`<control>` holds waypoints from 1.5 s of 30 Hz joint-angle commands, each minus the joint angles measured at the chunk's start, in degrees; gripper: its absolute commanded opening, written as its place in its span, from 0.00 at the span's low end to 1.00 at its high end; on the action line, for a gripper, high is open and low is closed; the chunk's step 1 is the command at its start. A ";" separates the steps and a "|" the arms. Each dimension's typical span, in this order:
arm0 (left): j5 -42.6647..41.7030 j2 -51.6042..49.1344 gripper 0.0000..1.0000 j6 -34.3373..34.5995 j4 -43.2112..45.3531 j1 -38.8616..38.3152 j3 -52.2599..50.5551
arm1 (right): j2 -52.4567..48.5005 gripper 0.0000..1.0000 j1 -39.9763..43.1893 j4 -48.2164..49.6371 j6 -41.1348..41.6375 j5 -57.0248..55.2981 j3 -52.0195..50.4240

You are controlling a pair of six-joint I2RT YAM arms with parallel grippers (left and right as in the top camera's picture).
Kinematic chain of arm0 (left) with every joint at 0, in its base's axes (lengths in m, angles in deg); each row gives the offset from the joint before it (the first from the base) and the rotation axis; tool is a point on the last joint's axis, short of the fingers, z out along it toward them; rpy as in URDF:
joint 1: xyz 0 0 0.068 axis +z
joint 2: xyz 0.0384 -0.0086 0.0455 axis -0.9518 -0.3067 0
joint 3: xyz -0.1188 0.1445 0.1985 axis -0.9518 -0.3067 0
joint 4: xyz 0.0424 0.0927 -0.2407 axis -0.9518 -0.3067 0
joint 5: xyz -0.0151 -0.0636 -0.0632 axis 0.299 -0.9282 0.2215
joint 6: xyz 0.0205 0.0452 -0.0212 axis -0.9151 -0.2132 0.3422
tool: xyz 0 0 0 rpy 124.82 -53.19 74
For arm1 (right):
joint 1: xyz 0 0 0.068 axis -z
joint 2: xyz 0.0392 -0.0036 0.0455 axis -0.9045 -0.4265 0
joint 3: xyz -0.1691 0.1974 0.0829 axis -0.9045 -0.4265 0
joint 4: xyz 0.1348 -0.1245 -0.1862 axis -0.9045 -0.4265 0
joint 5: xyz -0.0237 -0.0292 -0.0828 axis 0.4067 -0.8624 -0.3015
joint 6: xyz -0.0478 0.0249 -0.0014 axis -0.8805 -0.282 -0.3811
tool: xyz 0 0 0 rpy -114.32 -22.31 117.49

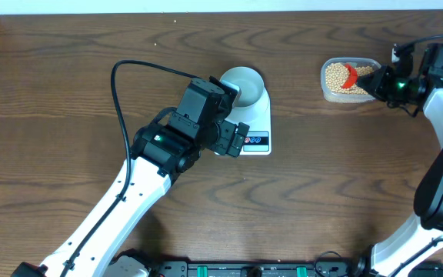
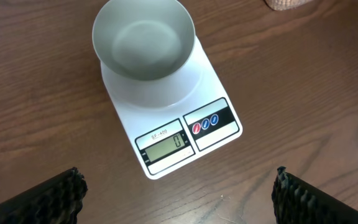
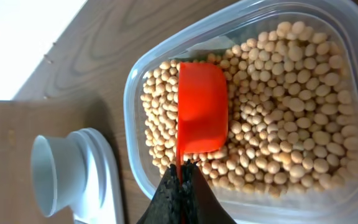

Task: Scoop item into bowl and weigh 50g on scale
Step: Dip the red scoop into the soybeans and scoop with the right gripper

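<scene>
A pale bluish-white bowl [image 1: 244,83] stands empty on the white scale [image 1: 257,127]; both also show in the left wrist view, the bowl [image 2: 143,38] and the scale [image 2: 185,127], whose display reads 0. My left gripper [image 2: 178,193] is open, high above the left side of the scale. Tan-yellow beans [image 3: 291,106] fill a clear plastic container [image 1: 348,79] at the back right. My right gripper [image 3: 182,180] is shut on the handle of an orange scoop [image 3: 202,115], which lies on its side in the beans.
The bowl [image 3: 47,174] and the scale [image 3: 98,180] also show at the lower left of the right wrist view. A black cable [image 1: 125,85] loops above my left arm. The table's back edge runs along the top.
</scene>
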 commanded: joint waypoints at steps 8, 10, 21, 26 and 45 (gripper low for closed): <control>0.50 -0.15 0.98 0.26 -0.17 0.26 0.22 | -8.57 0.01 2.75 2.62 1.03 13.51 0.13; 0.50 -0.15 0.98 0.26 -0.17 0.26 0.22 | -8.48 0.01 3.45 3.52 1.05 15.82 0.13; 0.50 -0.15 0.98 0.28 -0.17 0.26 0.22 | -8.31 0.01 7.80 4.76 -0.04 23.39 0.13; 0.50 -0.15 0.98 0.28 -0.17 0.26 0.22 | -8.24 0.01 8.96 5.11 -0.37 25.86 0.13; 0.50 -0.15 0.98 0.26 -0.17 0.26 0.22 | -8.24 0.01 13.84 4.66 -1.53 35.85 0.13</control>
